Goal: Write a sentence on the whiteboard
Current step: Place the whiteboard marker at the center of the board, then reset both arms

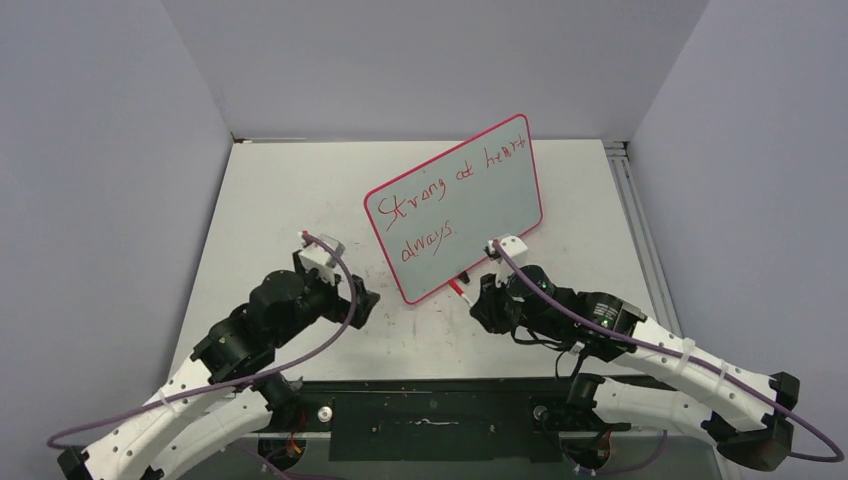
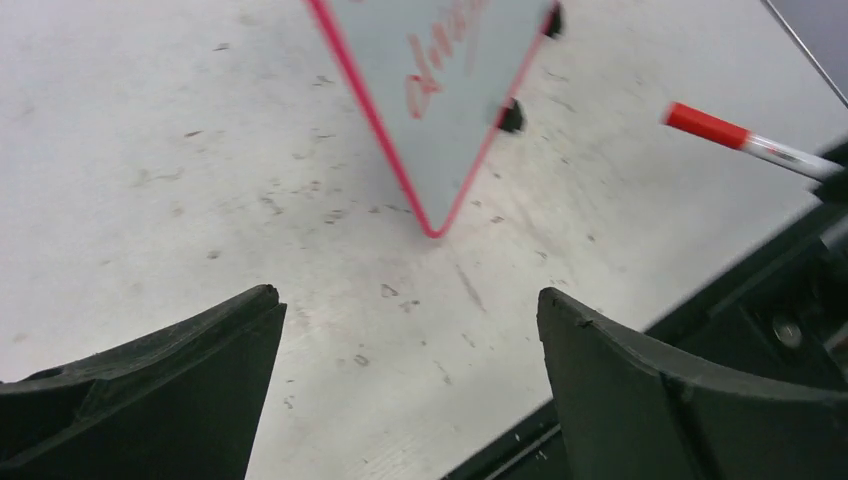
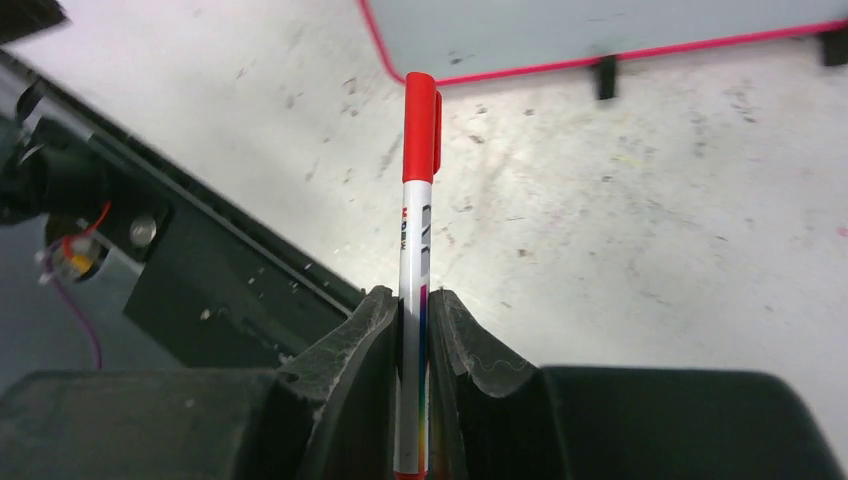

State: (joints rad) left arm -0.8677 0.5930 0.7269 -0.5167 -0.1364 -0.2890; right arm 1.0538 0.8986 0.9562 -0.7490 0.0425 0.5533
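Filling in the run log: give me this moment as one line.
whiteboard: standing | sentence: written, red, two lines | left end effector: open, empty | right end effector: shut on capped red marker

You see the whiteboard [image 1: 470, 215] white with a thin pink-red rim and two black feet [image 3: 604, 77]. The sentence [image 1: 440, 195] on it is red. The marker [image 3: 416, 220] has a red cap and a white barrel with a small rainbow stripe. The tabletop [image 1: 280, 200] is white with grey scuffs. The left hand [image 2: 408, 298] and the right hand [image 3: 415, 296] are black.
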